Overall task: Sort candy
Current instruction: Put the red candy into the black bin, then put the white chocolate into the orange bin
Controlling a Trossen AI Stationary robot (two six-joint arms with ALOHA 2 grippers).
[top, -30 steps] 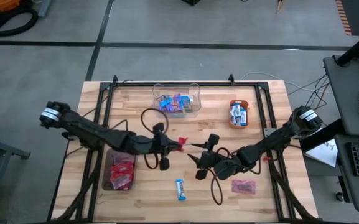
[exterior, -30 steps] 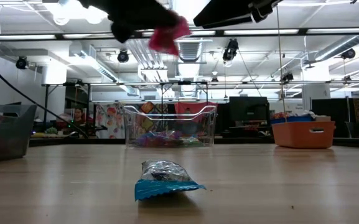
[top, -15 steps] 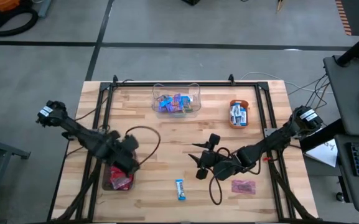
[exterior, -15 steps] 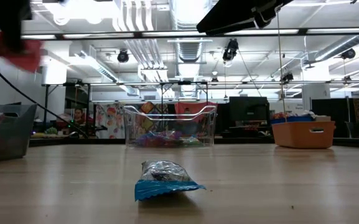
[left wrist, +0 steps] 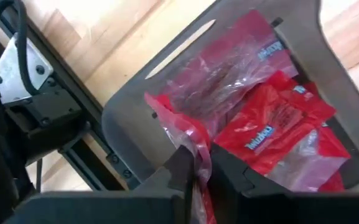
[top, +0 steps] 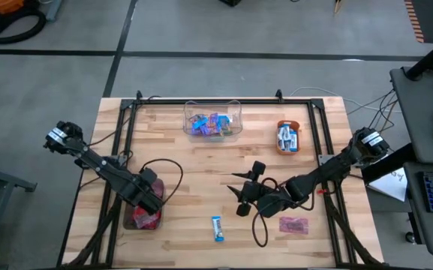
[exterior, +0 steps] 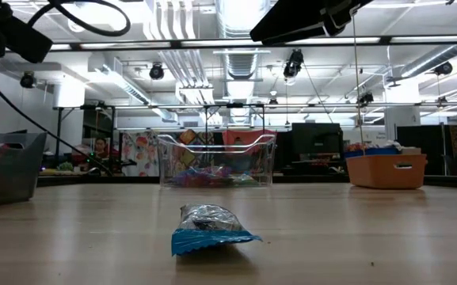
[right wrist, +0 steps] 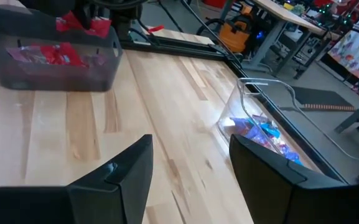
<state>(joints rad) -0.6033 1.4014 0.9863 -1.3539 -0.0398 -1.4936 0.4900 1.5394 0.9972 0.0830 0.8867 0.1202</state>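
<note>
1. My left gripper (left wrist: 195, 177) hangs over the grey bin (left wrist: 129, 118), jaws pinched on a red candy wrapper (left wrist: 182, 134). I hold it there because this bin collects the reds; the piece is not yet let go.
2. The red candies in the bin (left wrist: 272, 127) are flat, crinkly, shiny packets, lying loosely heaped against the smooth matte wall.
3. My right gripper (right wrist: 188, 171) waits above the bare middle of the wooden table (top: 201, 161), jaws wide apart and empty.
4. A blue-and-white candy (top: 217, 227) lies flat near the front edge, its foil creased; a pink candy (top: 293, 224) lies just beside my right arm. Both look unsorted.
5. The clear plastic box (top: 213, 121) holds blue and purple pieces; the small orange bowl (top: 288, 137) holds pale ones.
</note>
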